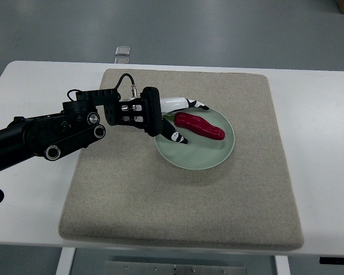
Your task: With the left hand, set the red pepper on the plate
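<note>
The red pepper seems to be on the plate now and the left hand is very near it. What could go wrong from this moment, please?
1. The left hand has fingers on both sides of the red pepper's stem end; pulling back carelessly might drag the pepper off the plate.
2. The hand hangs over the plate's left rim, so a low retreat could knock or shift the plate on the beige mat.
</note>
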Action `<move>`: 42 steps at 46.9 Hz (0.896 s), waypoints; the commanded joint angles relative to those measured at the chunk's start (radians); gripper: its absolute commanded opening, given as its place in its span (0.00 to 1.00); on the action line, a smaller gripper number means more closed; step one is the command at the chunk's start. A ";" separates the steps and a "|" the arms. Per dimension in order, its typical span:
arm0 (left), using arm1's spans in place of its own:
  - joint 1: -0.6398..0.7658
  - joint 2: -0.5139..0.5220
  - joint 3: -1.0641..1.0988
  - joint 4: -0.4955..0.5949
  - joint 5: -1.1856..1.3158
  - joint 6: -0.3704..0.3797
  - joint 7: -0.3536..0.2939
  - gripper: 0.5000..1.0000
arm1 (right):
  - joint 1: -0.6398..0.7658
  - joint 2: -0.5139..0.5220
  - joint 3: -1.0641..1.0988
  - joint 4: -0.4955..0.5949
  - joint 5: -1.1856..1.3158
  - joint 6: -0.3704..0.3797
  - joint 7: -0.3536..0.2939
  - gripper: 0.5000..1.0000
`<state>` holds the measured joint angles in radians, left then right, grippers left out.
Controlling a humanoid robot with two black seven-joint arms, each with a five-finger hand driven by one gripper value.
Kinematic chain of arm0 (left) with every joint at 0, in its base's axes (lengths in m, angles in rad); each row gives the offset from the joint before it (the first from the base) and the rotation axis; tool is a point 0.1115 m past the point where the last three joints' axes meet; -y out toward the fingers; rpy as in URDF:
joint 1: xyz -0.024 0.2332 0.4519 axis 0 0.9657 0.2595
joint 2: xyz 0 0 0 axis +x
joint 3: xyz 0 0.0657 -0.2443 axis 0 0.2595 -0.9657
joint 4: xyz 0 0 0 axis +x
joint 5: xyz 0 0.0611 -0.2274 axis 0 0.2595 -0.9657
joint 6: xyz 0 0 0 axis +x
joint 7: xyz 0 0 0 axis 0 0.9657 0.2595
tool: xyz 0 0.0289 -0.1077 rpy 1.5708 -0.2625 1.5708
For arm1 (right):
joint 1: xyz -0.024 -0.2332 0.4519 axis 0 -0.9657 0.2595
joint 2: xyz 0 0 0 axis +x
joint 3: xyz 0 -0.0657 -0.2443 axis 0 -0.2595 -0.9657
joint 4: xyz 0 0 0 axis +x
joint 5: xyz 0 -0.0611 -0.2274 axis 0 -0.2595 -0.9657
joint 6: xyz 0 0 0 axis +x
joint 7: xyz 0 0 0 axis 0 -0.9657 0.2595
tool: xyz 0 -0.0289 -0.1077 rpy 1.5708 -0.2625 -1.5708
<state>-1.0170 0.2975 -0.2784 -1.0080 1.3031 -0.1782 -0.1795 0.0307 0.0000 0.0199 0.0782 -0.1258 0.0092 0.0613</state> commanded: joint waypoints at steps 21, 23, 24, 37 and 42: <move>-0.049 0.109 -0.062 -0.008 -0.379 0.003 0.012 0.98 | 0.000 0.000 0.000 0.000 0.000 0.000 0.000 0.86; -0.048 0.120 -0.083 -0.006 -0.427 0.003 0.017 0.98 | 0.000 0.000 0.000 0.000 0.000 0.000 0.000 0.86; -0.046 0.123 -0.094 -0.004 -0.448 0.003 0.018 0.99 | 0.000 0.000 0.000 0.000 0.000 0.000 0.000 0.86; 0.017 0.192 -0.179 -0.001 -0.781 0.000 0.022 0.99 | 0.000 0.000 0.000 0.000 0.000 0.000 0.000 0.86; 0.043 0.199 -0.179 0.003 -0.907 0.002 0.031 0.99 | 0.000 0.000 0.000 0.000 0.000 0.000 0.000 0.86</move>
<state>-0.9901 0.4908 -0.4571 -1.0087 0.4692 -0.1777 -0.1543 0.0307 0.0000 0.0199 0.0782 -0.1258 0.0092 0.0613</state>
